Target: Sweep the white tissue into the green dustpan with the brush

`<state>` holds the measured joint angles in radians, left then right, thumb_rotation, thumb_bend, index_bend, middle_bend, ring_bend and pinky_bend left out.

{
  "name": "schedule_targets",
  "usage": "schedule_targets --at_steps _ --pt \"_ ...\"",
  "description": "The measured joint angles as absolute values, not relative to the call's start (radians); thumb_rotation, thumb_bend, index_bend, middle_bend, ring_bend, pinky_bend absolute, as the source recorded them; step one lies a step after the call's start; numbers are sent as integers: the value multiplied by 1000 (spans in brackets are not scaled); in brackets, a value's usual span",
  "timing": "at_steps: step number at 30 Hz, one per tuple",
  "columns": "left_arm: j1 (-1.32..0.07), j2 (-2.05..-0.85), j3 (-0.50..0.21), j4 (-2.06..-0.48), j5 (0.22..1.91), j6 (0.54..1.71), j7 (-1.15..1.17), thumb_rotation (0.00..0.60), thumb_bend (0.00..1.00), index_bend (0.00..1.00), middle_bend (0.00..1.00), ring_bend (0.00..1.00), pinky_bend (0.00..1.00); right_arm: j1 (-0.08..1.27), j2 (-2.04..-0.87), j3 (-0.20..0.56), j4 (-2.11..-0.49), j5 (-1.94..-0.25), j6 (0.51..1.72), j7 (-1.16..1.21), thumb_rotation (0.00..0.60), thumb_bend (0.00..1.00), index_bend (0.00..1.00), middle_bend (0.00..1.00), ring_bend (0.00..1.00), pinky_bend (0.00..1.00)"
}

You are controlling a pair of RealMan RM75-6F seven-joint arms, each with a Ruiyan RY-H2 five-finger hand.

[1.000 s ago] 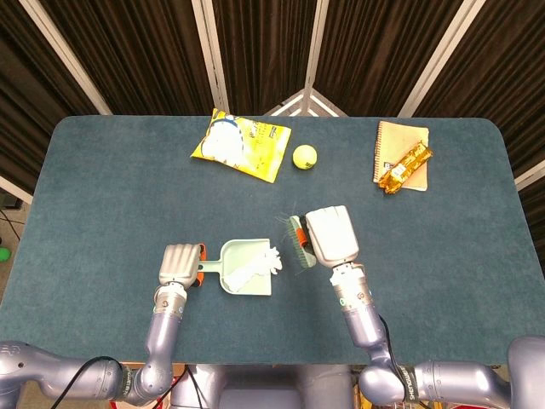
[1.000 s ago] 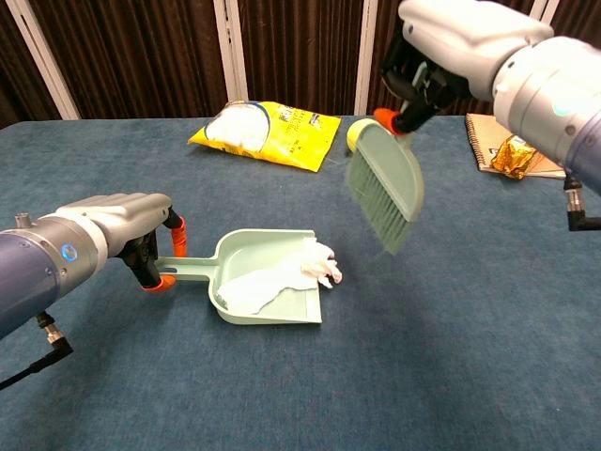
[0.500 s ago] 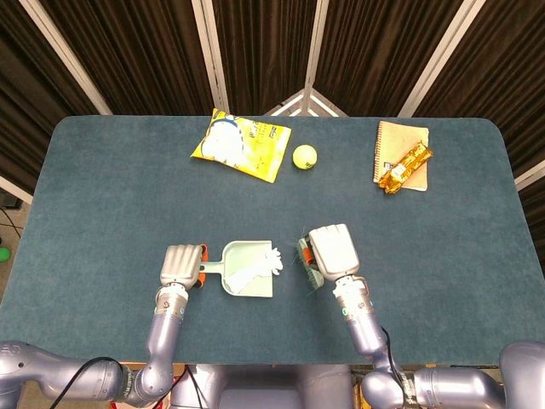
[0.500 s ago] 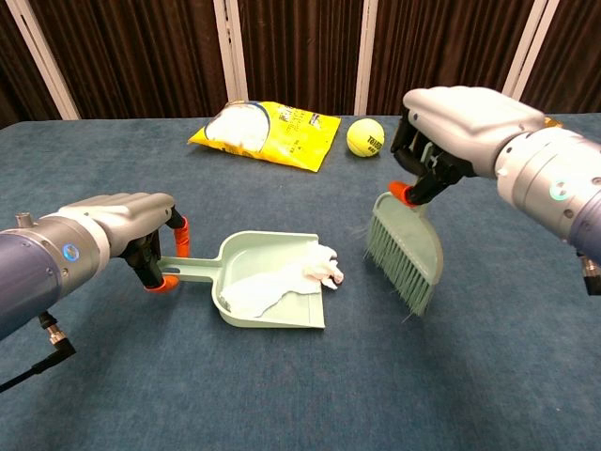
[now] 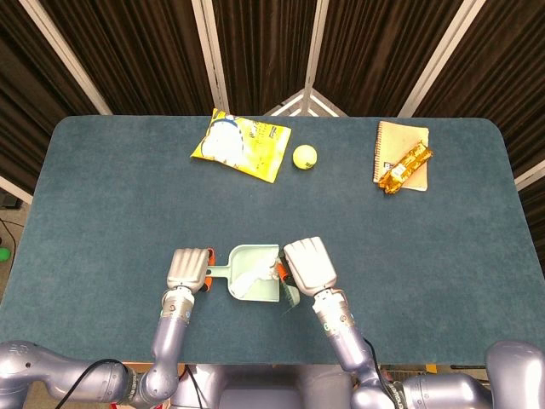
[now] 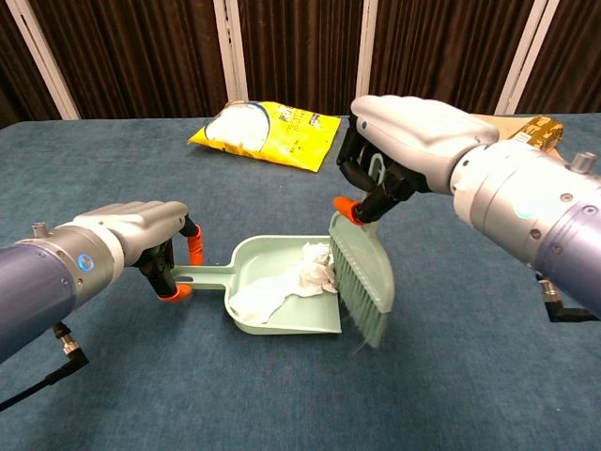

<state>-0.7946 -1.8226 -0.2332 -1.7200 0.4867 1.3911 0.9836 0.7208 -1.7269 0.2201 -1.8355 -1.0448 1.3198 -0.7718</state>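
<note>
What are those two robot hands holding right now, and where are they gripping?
The left hand holds the green dustpan by its handle. The right hand holds the brush by its handle end, bristles down at the pan's mouth.

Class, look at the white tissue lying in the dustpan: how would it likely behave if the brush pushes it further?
The white tissue looks crumpled and thin, so it would probably bunch up rather than slide stiffly. Seemingly very light, it might cling to the brush bristles.

Table looks like matt teal felt or short carpet, kinda fuzzy. Dustpan and brush are smooth pale green plastic, the tissue is soft crumpled paper. The snack bag is glossy yellow plastic film.
</note>
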Motion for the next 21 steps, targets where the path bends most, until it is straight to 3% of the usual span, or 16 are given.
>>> schedule_targets --at_steps 21 --pt "-802 -1832 -242 -1721 487 1396 989 600 620 697 1000 1000 966 743 -1677 273 -1854 -1133 1342 -789 600 402 917 925 921 848"
